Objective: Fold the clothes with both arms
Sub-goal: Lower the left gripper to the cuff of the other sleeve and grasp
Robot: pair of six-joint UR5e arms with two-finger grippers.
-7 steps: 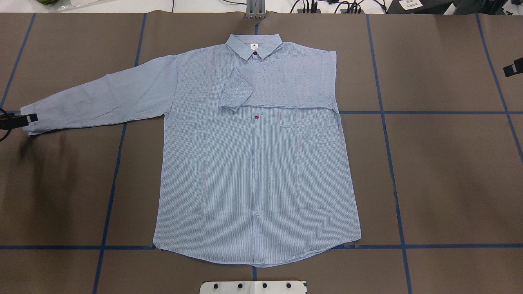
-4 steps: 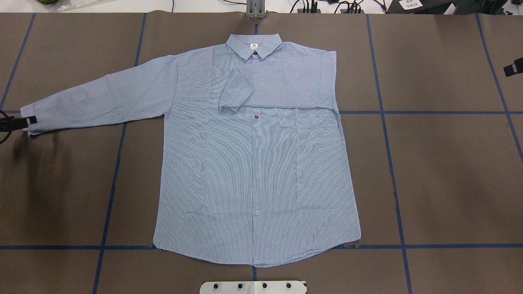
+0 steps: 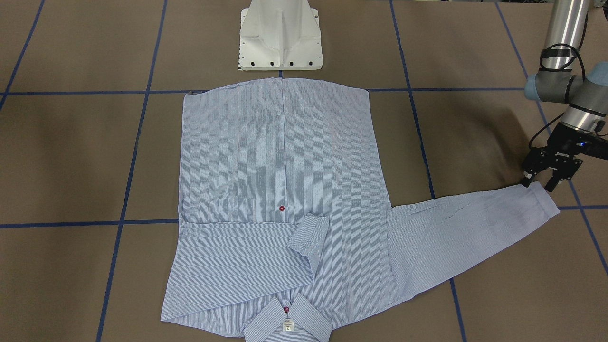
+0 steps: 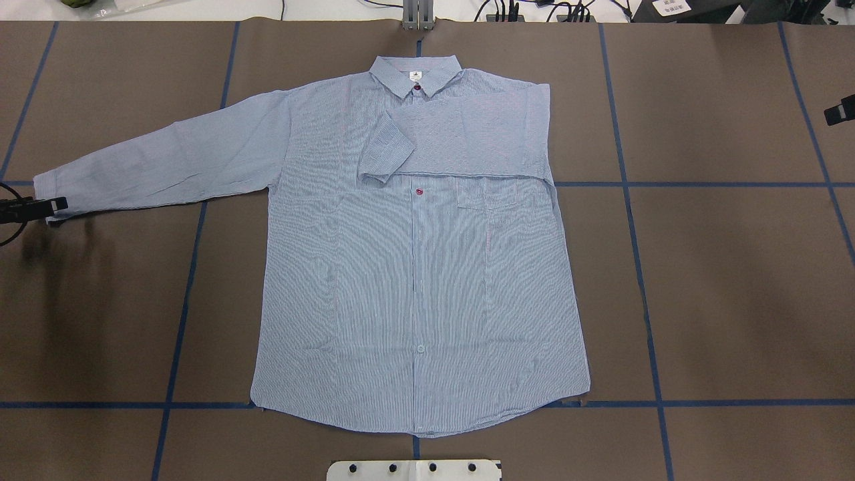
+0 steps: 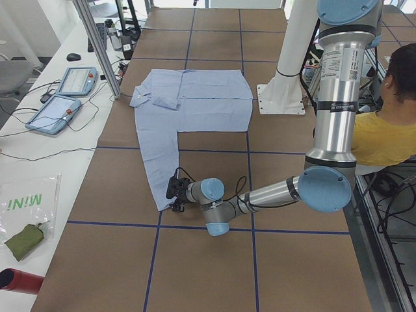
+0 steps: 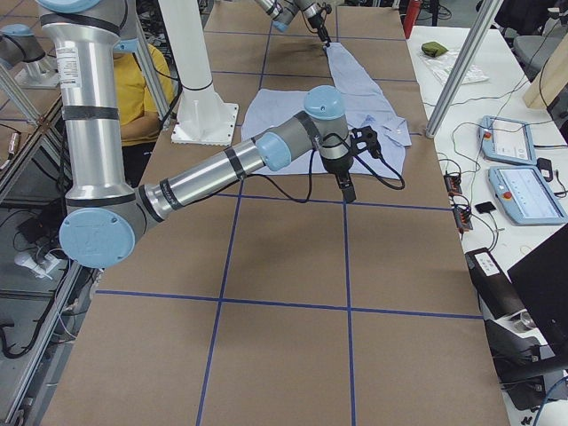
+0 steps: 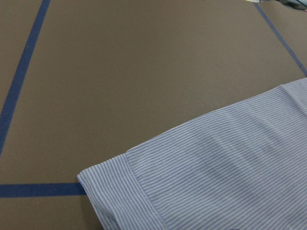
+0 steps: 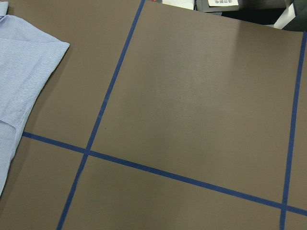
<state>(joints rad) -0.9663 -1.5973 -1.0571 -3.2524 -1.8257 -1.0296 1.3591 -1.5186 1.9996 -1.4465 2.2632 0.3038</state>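
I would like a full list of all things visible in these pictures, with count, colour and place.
Shirt: one, light blue striped, flat mid-table, one sleeve folded across chest.
Table: one, brown, blue tape lines.
Base: one, white, by the hem.
Tablets: two, blue-edged, side bench.
Pouch: one, green, side bench.
Person: one, yellow top, beside the robot.
Arms: two, silver-grey, one each side of shirt.
Claws: two, black; left claw open at the spread cuff, right claw over bare table.

Brown table (image 4: pixel 735 300) w/ blue tape grid (image 4: pixel 668 184).
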